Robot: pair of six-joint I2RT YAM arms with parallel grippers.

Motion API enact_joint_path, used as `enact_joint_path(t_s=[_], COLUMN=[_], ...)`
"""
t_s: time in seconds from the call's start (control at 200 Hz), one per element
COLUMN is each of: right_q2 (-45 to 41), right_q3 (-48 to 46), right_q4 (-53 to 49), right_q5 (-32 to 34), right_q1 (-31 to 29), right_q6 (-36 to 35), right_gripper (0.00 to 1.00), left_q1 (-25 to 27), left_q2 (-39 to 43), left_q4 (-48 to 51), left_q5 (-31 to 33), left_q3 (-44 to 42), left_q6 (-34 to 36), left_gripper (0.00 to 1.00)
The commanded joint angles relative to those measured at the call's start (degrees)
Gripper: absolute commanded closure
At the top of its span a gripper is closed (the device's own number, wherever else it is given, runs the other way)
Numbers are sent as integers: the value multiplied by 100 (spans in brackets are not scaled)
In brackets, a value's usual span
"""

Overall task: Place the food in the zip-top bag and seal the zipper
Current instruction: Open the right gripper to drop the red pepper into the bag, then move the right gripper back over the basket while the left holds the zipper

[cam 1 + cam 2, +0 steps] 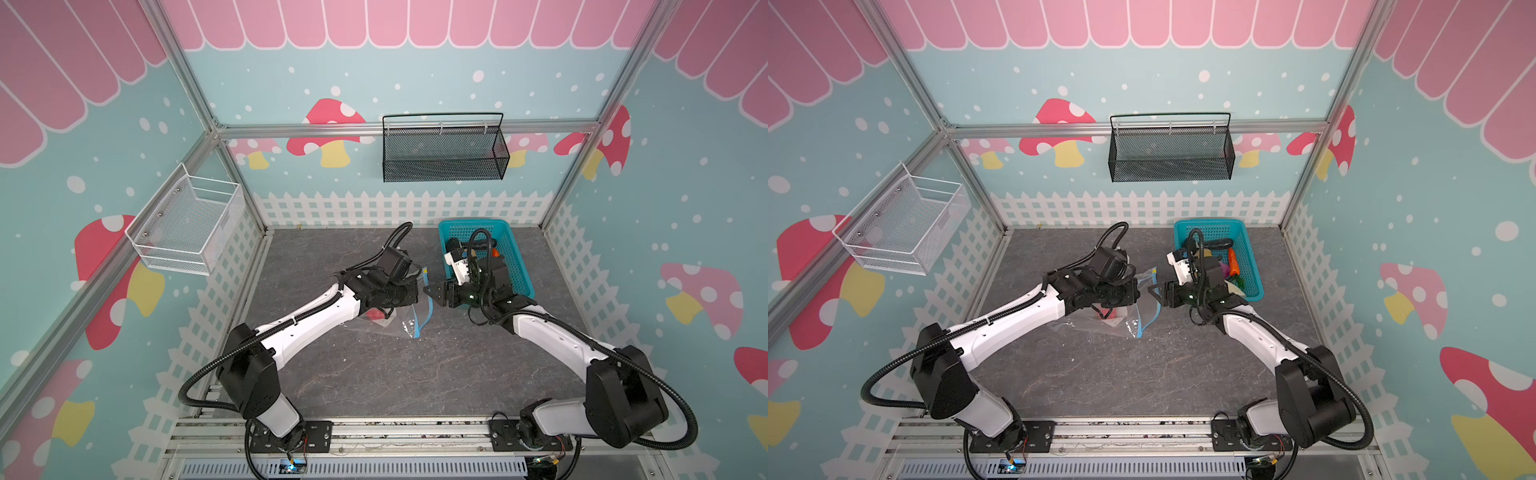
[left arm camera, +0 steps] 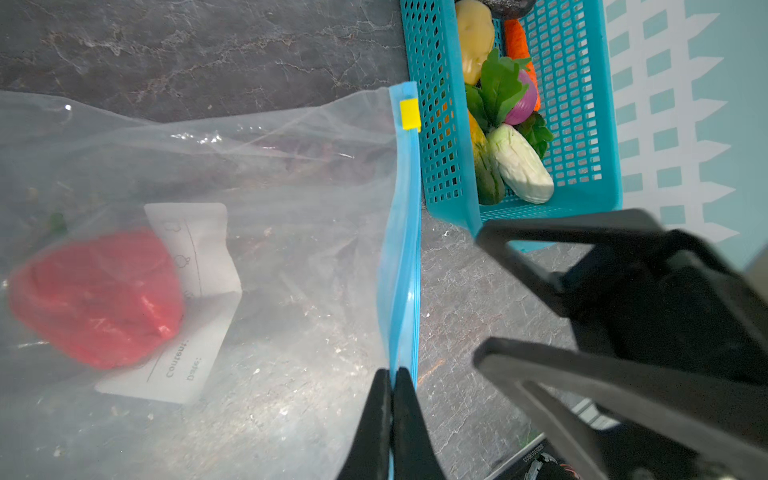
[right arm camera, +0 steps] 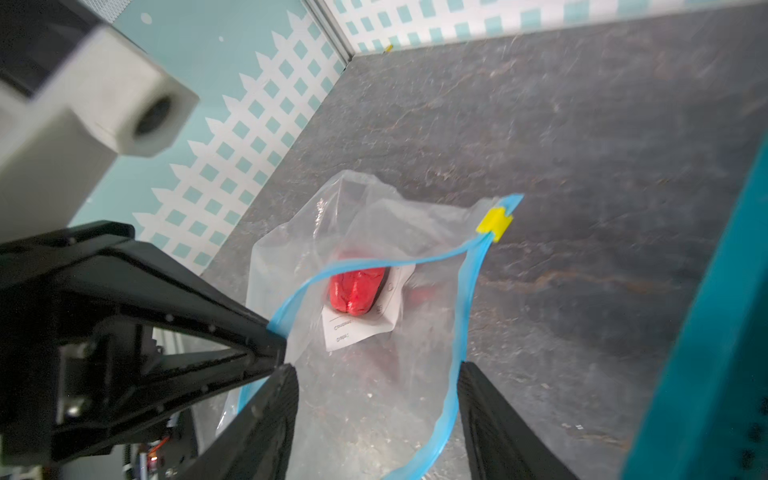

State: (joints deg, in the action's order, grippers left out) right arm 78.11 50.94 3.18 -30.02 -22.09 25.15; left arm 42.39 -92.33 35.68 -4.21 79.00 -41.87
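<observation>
Ideally the left gripper (image 2: 391, 376) — pinched on the zipper (image 2: 401, 249) — holds the zip-top bag (image 2: 270, 166) wide-mouthed while the right gripper (image 3: 376, 368), jaws apart and empty, fetches food (image 2: 519, 166).

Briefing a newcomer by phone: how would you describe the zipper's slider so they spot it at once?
On the grey table, find the clear zip-top bag beside the turquoise basket. Follow its light blue zipper to the end nearer the back wall: the slider is the small square yellow clip there, the only yellow on the bag.
</observation>
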Motion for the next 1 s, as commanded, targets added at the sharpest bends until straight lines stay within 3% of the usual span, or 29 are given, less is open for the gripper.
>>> enact_joint_path(t_s=[0.0, 0.145, 0.285, 0.39, 0.615, 0.99], right_q2=[-93, 194, 633, 1050, 2210, 4166], right_q3=[496, 1123, 1484, 1823, 2894, 4781], right_q4=[-874, -1460, -1633, -1727, -1918, -2481], right_q5=[937, 1741, 2116, 2099, 1328, 1666], right_q1=[222, 658, 1149, 1413, 1470, 1430], right_q6=[-731, -1105, -1217, -1255, -776, -838], right_gripper=[37, 39, 40, 40, 43, 47], left_q1=[-29, -45, -77, -115, -210, -263], left_q2=[151, 90, -10, -102, -271, -410], left_q4=[-133, -149, -112, -63, -43, -38], left_q5=[-62, -139, -279, -369, -569, -695], left_q3=[-30, 68, 202, 297, 440, 537], left_q6=[-86, -27, 42, 99, 144, 175], left_gripper=[100, 100, 100, 100, 100, 100])
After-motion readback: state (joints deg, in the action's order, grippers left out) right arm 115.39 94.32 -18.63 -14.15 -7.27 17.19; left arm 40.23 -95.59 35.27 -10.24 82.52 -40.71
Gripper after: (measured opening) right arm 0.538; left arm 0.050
